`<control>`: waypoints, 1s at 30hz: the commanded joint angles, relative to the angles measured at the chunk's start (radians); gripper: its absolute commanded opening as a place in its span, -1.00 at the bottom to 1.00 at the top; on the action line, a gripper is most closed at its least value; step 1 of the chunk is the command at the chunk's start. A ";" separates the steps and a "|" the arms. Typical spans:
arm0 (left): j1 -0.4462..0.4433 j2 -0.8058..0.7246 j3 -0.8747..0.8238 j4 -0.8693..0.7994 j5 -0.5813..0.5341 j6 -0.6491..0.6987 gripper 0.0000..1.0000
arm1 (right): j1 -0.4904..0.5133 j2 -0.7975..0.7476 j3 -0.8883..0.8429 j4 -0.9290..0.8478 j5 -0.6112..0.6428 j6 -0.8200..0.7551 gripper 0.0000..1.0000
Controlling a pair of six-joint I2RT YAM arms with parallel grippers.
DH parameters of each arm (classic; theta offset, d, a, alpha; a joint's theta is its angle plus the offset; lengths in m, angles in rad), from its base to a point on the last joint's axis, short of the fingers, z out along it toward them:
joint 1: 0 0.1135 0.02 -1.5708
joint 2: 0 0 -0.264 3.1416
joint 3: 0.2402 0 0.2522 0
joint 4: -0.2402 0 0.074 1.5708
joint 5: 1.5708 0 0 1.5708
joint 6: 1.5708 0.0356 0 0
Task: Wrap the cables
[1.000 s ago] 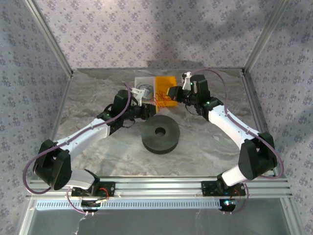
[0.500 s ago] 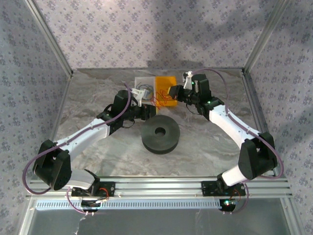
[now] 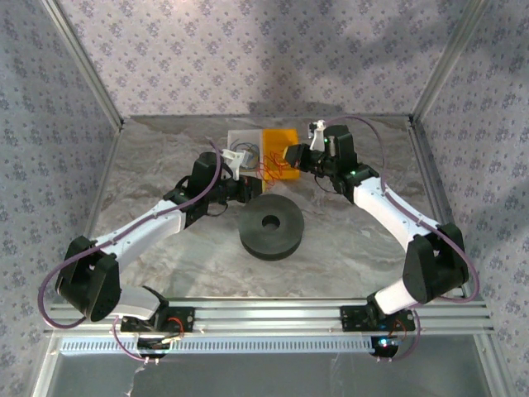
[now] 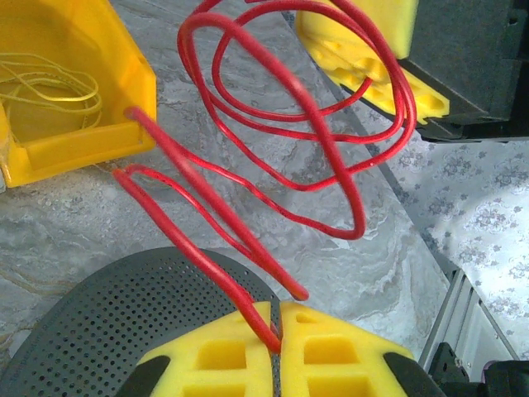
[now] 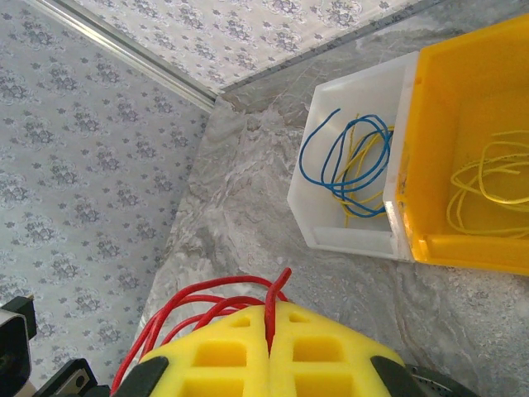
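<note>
The cables are one thin red wire [image 4: 351, 178] hanging in loose loops between my two grippers, above the marble table behind the black spool. In the top view the red wire [image 3: 266, 172] is a small tangle over the yellow bin. My left gripper [image 4: 279, 321] is shut on one end of the wire, which slips between its yellow pads. My right gripper [image 5: 270, 314] is shut on the other end, with several red strands [image 5: 194, 304] trailing off to the left. In the top view the left gripper [image 3: 250, 185] and right gripper [image 3: 289, 157] stand close together.
A thick black round spool [image 3: 271, 225] lies on the table just in front of the grippers. Behind them stand a yellow bin [image 3: 279, 139] holding yellow wire and a white bin [image 5: 351, 236] holding blue and yellow wire loops [image 5: 347, 161]. Patterned walls enclose the table.
The right gripper has not moved. The left arm looks unmoved and the red wire stays between the two grippers.
</note>
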State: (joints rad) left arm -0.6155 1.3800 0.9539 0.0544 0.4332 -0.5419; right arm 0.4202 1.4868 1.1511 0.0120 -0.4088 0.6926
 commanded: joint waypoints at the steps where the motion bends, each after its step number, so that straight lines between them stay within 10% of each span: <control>1: 0.004 -0.036 0.007 0.005 0.004 0.014 -0.89 | -0.003 0.003 0.019 0.027 -0.018 0.015 -1.00; 19: 0.104 -0.151 -0.058 -0.080 0.004 0.007 -1.00 | -0.158 -0.121 -0.016 -0.094 -0.014 -0.054 -1.00; 30: 0.466 -0.327 -0.038 -0.308 0.091 0.015 -1.00 | -0.390 -0.343 -0.097 -0.312 -0.020 -0.161 -1.00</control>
State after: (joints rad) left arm -0.2207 1.0908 0.8890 -0.1623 0.4923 -0.5411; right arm 0.0902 1.1965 1.0859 -0.1986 -0.4438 0.5808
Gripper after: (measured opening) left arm 0.054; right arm 0.061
